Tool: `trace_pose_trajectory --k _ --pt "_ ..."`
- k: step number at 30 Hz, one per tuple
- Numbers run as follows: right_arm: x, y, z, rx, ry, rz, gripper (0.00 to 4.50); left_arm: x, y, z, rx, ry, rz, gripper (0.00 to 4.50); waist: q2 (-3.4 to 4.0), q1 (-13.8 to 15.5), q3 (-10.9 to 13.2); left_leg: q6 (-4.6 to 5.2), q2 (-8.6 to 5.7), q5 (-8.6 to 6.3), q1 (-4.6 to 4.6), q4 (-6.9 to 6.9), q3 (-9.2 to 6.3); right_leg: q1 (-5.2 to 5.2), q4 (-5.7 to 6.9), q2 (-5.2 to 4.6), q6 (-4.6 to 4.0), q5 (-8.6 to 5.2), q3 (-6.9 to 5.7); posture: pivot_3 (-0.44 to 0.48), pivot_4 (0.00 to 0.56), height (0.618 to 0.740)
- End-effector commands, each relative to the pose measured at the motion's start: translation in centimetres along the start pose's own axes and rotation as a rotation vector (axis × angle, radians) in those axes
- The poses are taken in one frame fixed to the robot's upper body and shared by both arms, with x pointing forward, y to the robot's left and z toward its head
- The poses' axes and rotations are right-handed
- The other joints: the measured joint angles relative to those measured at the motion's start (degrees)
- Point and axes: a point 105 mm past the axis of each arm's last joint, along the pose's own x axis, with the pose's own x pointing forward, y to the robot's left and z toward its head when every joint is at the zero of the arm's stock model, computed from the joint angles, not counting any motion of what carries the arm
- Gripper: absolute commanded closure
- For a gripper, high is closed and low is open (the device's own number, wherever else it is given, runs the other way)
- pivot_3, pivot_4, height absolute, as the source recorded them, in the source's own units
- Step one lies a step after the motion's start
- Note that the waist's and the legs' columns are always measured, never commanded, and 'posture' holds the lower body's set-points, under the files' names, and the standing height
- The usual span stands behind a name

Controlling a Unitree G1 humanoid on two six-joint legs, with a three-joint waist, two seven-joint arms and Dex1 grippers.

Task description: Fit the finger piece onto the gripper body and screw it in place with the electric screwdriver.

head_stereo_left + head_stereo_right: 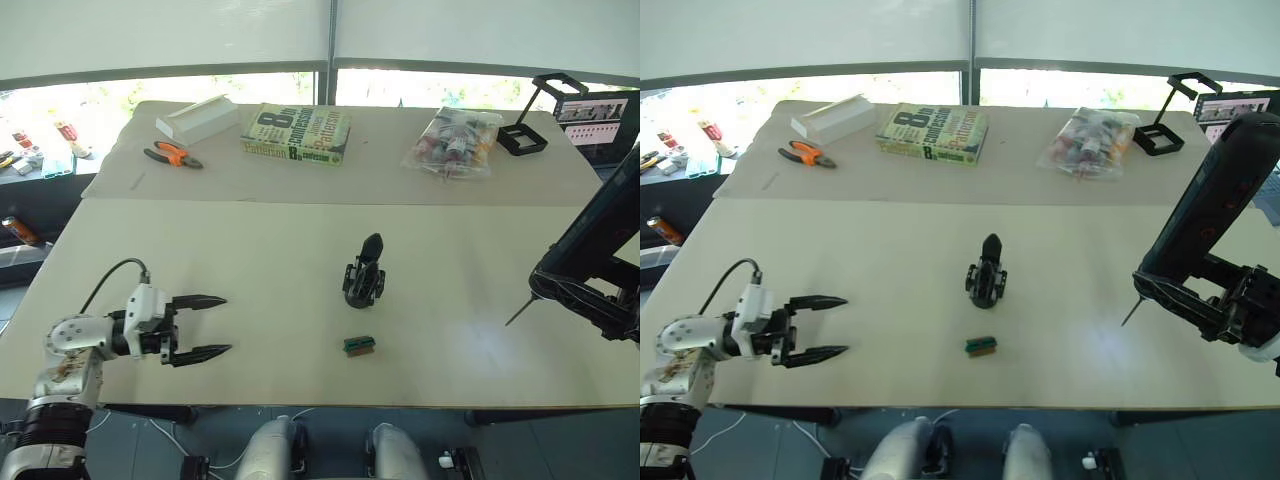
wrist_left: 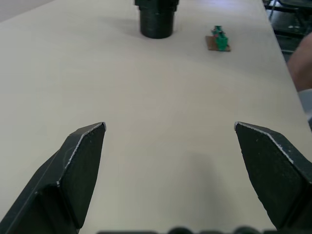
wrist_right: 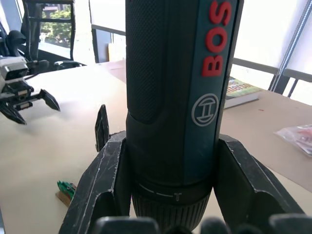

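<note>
Right gripper's got the driver, left one's just hanging out open over the table.

Nearest the robot, the left gripper (image 1: 205, 325) sits low over the table (image 1: 250, 270) with its two fingers spread wide and nothing between them. Over on the right, the right gripper (image 1: 1215, 300) is clamped around the electric screwdriver (image 1: 1210, 205), which is tilted with its thin bit pointing down toward the tabletop, tip well above it. Between the two arms there's a tiny green block (image 1: 359, 346), and just past it the gripper body (image 1: 364, 273) stands upright, one pointed finger sticking up. Can't pick out a separate finger piece anywhere. At the far end: orange-handled pliers (image 1: 170, 154), a white box (image 1: 198, 118), a book (image 1: 296, 133), a plastic bag of bits (image 1: 454, 142) and a black stand (image 1: 530, 122).
</note>
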Motion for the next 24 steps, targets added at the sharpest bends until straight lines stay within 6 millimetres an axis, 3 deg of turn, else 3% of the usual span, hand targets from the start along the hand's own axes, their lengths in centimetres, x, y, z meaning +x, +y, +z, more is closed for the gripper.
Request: trace_pose_trajectory --k 1,8,14,20,24 --pt "1.9 1.9 2.6 -0.087 -0.087 0.095 2.58 1.7 -1.1 1.6 0.053 -0.063 -0.085 0.02 0.02 0.0 0.0 0.0 0.0 0.0 -0.01 0.0 0.0 0.0 -0.01 0.0 0.0 0.0 0.0 0.0 0.15 0.74" --pt "6.4 5.4 3.6 -0.023 -0.183 0.269 2.58 7.3 -3.8 3.1 0.093 -0.087 -0.204 0.02 0.02 0.1 0.0 -0.02 -0.01 -0.01 -0.01 -0.01 -0.02 0.02 -0.03 -0.07 0.0 0.0 0.0 0.0 0.15 0.74" --pt "9.7 8.0 2.7 0.059 -0.223 0.386 2.58 12.2 -5.4 3.5 0.084 -0.101 -0.215 0.02 0.01 0.2 0.0 0.0 -0.05 0.0 -0.03 0.01 -0.02 0.03 -0.02 -0.04 0.0 0.0 -0.01 0.0 0.15 0.74" --pt "11.5 10.0 0.5 0.058 -0.236 0.475 2.58 15.9 -6.1 2.5 0.083 -0.069 -0.221 0.02 0.01 0.3 0.0 0.02 -0.06 0.01 -0.07 0.07 0.02 0.02 0.01 0.08 0.0 0.0 -0.04 0.0 0.15 0.74" --pt "12.3 10.3 0.0 0.038 -0.262 0.491 2.58 17.5 -6.6 2.0 0.082 -0.049 -0.238 0.02 0.01 0.2 0.0 0.02 -0.06 0.01 -0.06 0.1 0.02 0.02 0.03 0.13 0.01 0.0 -0.04 0.0 0.15 0.74"
